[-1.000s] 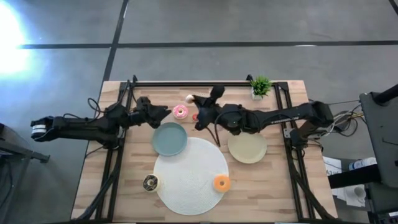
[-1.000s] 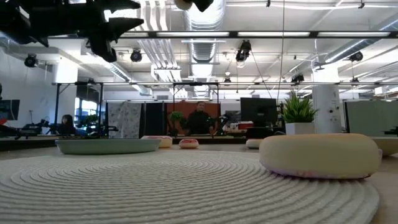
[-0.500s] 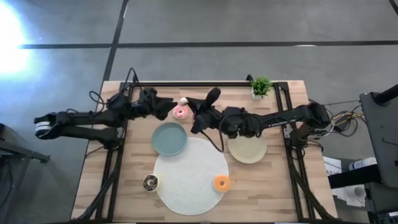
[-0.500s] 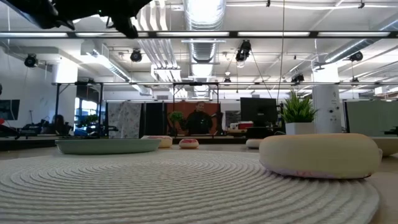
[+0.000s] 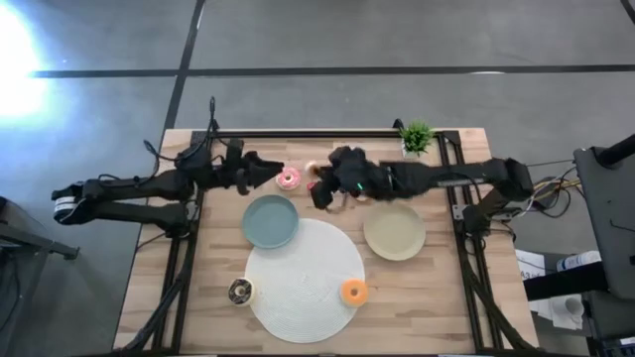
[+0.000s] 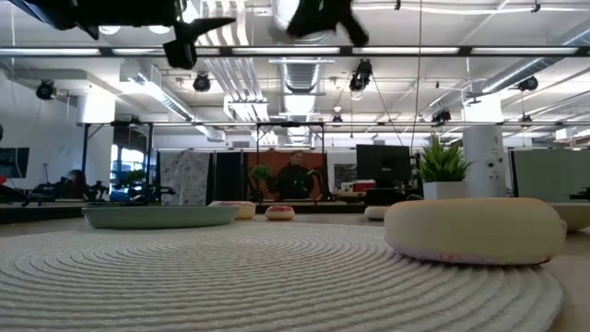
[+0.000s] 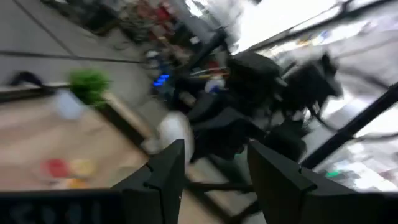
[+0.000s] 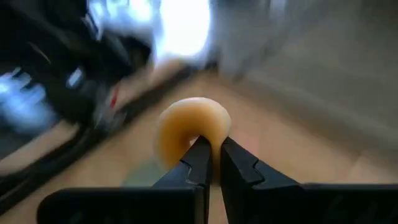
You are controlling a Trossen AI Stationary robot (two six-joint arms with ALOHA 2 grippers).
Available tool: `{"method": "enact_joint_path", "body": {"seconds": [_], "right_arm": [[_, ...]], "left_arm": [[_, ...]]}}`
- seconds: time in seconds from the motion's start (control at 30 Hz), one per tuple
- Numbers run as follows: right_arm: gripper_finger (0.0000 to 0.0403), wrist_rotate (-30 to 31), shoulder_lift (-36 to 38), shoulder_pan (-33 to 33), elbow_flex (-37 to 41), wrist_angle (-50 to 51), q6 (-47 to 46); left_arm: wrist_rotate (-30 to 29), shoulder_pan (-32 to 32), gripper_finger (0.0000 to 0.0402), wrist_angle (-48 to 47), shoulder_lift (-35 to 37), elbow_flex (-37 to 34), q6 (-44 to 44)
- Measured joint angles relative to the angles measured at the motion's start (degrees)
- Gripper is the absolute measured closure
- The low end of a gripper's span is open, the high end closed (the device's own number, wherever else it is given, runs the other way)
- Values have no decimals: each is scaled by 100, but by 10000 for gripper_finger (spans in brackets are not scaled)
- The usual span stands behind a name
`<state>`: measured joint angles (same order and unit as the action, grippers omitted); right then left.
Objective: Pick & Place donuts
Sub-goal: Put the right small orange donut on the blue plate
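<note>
My right gripper (image 5: 317, 178) hovers over the far middle of the table, shut on a small pale yellow donut (image 8: 193, 127). My left gripper (image 5: 270, 172) hangs open and empty, just left of the pink-frosted donut (image 5: 288, 178), which lies flat on the table. An orange donut (image 5: 353, 292) lies on the white mat (image 5: 303, 288). A dark brown donut (image 5: 239, 292) lies at the mat's left edge. A tiny red donut (image 5: 312, 185) lies on the wood under my right gripper. My right gripper pinches the pale donut's ring on its near side (image 8: 198, 142) between the free ends of its two fingers (image 8: 200, 160). The fingers come from the table's right, slanting down. The donut stands beyond the fingertips, lifted clear of the table.
A teal plate (image 5: 271, 221) overlaps the mat's far left edge, and a beige plate (image 5: 395, 236) lies right of the mat. A small potted plant (image 5: 415, 137) stands at the far right corner. A black frame (image 5: 327, 132) runs along the far and side edges.
My right gripper has rolled about its own line and drawn back a little toward the table's right edge, still holding the pale donut. My left gripper has risen and rolled, ending beside the pink-frosted donut, which has not moved.
</note>
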<state>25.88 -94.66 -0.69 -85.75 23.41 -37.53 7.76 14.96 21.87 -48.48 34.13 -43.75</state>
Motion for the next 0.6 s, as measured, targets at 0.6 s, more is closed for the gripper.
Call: {"method": "enact_joint_path", "body": {"seconds": [0.6], "right_arm": [[390,-7249,-1734,-1724,322,-408,-2220]], "left_arm": [[-1529,-1514,252,-4343,-193,834,3456]]}}
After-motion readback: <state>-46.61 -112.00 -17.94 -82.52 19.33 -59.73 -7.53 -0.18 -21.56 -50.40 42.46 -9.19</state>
